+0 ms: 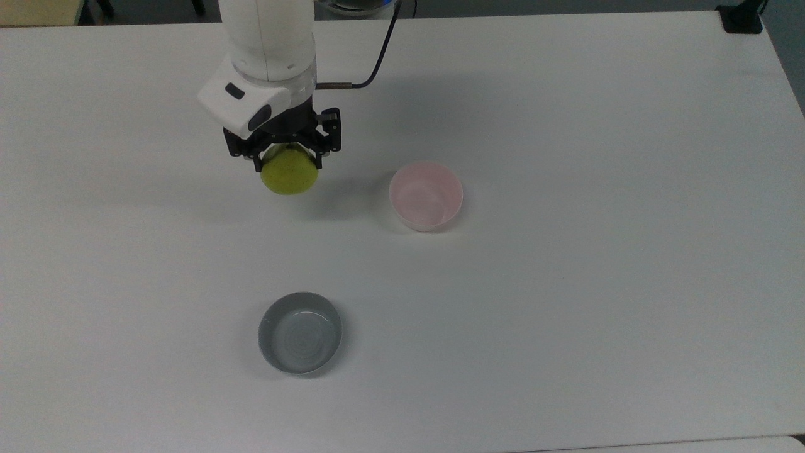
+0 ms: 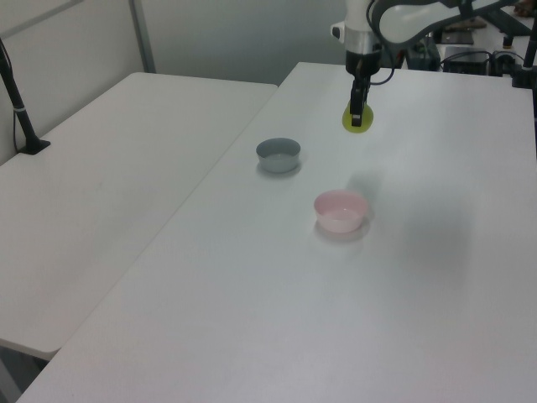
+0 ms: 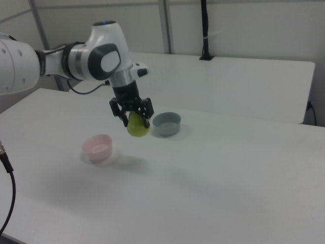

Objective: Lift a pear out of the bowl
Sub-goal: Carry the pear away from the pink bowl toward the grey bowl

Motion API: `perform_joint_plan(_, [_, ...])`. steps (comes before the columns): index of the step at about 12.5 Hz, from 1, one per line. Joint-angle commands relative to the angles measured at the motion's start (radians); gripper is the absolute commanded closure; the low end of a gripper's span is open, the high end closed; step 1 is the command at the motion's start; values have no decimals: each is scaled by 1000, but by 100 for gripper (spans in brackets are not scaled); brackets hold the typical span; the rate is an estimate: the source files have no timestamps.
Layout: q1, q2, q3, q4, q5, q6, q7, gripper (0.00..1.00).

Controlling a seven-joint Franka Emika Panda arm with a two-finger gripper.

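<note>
The yellow-green pear [image 1: 288, 174] hangs in the air, held at its top by my gripper [image 1: 287, 162], which is shut on it. In the top view it is well to the left of the pale pink bowl [image 1: 426, 195], whose inside is bare. The left view shows the pear [image 2: 358, 120] under my gripper [image 2: 357, 115], beyond the pink bowl [image 2: 341, 210]. In the right view the pear [image 3: 137, 126] hangs from my gripper [image 3: 135, 120] to the right of the pink bowl [image 3: 98, 147], clear of the table.
A grey bowl [image 1: 300, 333] with rings inside stands near the front of the white table [image 1: 566, 283] in the top view. It appears as the grey bowl [image 2: 278, 154] in the left view and the grey bowl [image 3: 166, 123] in the right view. A second table [image 2: 101, 168] adjoins.
</note>
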Motion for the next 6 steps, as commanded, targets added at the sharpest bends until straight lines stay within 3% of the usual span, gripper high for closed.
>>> perform_joint_plan(1, [-5, 11, -2, -44, 13, 62, -11, 43])
perform_joint_plan(6, [-3, 86, -2, -67, 11, 139, -6, 42])
